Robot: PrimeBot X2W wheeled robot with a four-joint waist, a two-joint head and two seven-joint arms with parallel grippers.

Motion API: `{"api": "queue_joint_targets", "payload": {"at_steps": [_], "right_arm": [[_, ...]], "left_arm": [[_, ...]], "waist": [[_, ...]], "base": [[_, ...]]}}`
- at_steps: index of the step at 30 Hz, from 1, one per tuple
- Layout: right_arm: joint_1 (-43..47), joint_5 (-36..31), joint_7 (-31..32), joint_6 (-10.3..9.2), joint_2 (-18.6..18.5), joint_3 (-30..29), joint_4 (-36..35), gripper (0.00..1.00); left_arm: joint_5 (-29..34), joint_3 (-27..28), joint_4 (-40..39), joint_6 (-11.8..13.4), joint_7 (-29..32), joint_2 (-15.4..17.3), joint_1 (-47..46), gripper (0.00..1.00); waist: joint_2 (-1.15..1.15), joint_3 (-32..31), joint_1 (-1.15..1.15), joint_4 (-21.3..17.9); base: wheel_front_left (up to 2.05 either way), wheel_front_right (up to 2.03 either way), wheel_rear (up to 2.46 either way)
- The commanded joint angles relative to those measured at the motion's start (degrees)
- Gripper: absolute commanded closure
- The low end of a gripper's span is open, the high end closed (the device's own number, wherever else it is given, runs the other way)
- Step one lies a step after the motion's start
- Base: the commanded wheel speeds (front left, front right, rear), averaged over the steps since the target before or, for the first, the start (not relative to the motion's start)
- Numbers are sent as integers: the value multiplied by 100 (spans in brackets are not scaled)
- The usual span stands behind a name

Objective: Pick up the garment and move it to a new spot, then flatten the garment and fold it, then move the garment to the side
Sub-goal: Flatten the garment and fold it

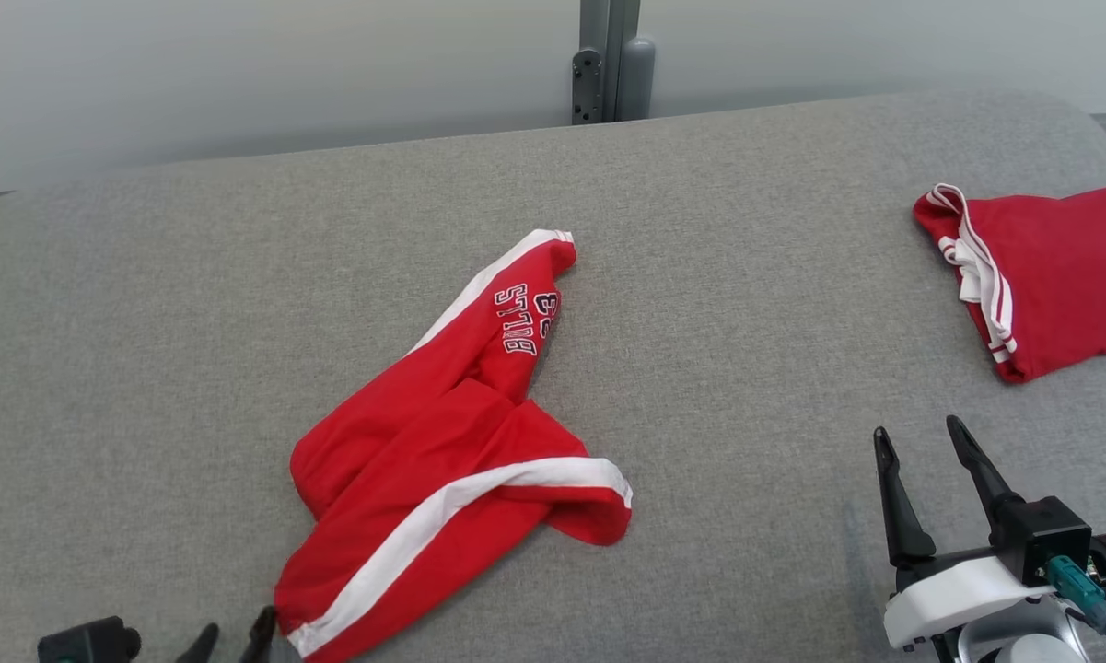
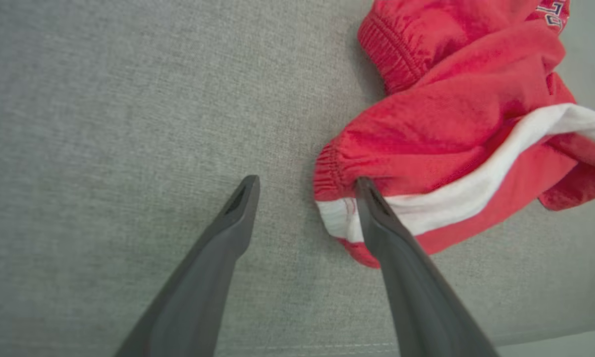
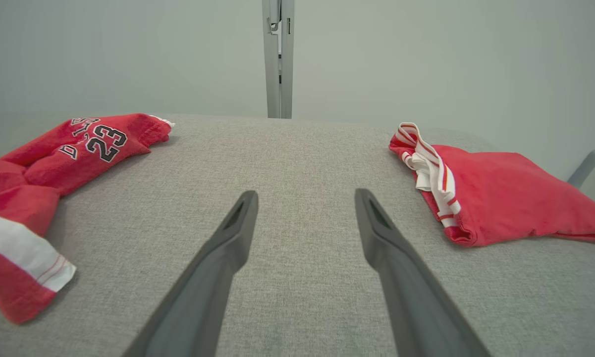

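The garment (image 1: 442, 460) is a pair of red shorts with white side stripes and dark lettering, lying crumpled on the grey padded surface (image 1: 746, 368) left of centre. Its elastic waistband end (image 2: 337, 173) lies nearest my left gripper (image 2: 307, 182), which is open; one finger (image 2: 401, 258) overlaps the white-striped corner and the other stands over bare surface. In the head view the left gripper (image 1: 237, 631) sits at the bottom edge beside the garment's near corner. My right gripper (image 1: 918, 430) (image 3: 304, 194) stands open over bare surface to the right, with the garment (image 3: 54, 158) well off to its left.
A second red garment with white trim (image 1: 1050, 276) (image 3: 500, 193) lies folded at the far right of the surface. A grey post (image 1: 612, 60) (image 3: 279, 59) rises behind the back edge. Bare grey surface lies between the two garments.
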Motion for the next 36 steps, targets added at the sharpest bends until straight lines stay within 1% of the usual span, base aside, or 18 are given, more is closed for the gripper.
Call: {"api": "queue_joint_targets", "payload": {"at_steps": [1,4,6,9,11,12,13,15,18,22,27,28,29,30,31,32,34,36], "right_arm": [[16,17,2,-6,17,2,7,0],[6,22,2,-6,45,16,-13,0],[-35,33,2,-6,79,28,-25,0],[-87,51,2,-6,109,12,-35,0],[-132,57,2,-6,137,31,-36,0],[-159,63,2,-6,145,42,-33,0],[-195,72,2,-6,158,51,-32,0],[-280,85,2,-6,184,76,-42,0],[-376,107,2,-6,210,104,-27,0],[-401,149,2,-6,242,85,-14,0],[-317,179,2,-6,262,-29,13,0],[-309,183,2,-6,264,-35,13,0],[-301,188,2,-6,264,-38,16,0],[-292,211,2,-6,265,-39,19,0],[-285,229,2,-6,266,-44,22,0],[-288,243,2,-6,266,-46,26,0],[-313,259,2,-6,268,-26,26,0],[-338,268,2,-6,266,-24,24,0]], "left_arm": [[192,55,-223,134,-26,165,86,0],[532,43,-978,438,71,374,113,0],[787,-104,-1579,526,241,510,39,0],[1169,-580,-2238,438,535,558,-376,0],[1307,-1135,-2371,256,833,360,-797,0],[1496,-1400,-2309,143,994,338,-1058,0],[1591,-1651,-2208,46,1138,236,-1362,0],[1690,-2131,-1825,-177,1393,-71,-1872,0],[1986,-2552,-1057,-360,1640,-312,-2623,0],[2296,-2972,-254,-542,1899,-348,-3305,0],[2184,-3374,239,-639,2373,-88,-3665,0],[2171,-3434,291,-654,2448,-29,-3693,11],[2210,-3520,334,-665,2521,74,-3744,52],[2175,-3581,371,-670,2585,130,-3744,69],[2107,-3638,393,-668,2634,161,-3725,93],[2075,-3712,407,-671,2697,216,-3718,100],[1971,-3772,403,-678,2695,268,-3705,100],[1884,-3726,321,-680,2435,187,-3742,100]], "waist": [[0,-21,0,-99],[0,-14,0,-241],[0,25,0,-359],[0,96,0,-502],[0,172,0,-605],[0,217,0,-663],[0,263,0,-728],[0,358,0,-866],[0,480,0,-1093],[0,568,0,-1348],[0,616,0,-1517],[0,612,0,-1532],[0,609,0,-1545],[0,602,0,-1553],[0,593,0,-1553],[0,583,0,-1547],[0,559,0,-1527],[0,539,0,-1496]], "base": [[0,0,0],[0,0,0],[0,0,0],[0,0,0],[0,0,0],[0,0,0],[0,0,0],[0,0,0],[0,0,0],[0,0,0],[0,0,0],[0,0,0],[0,0,0],[0,0,0],[0,0,0],[0,0,0],[0,0,0],[0,0,0]]}}
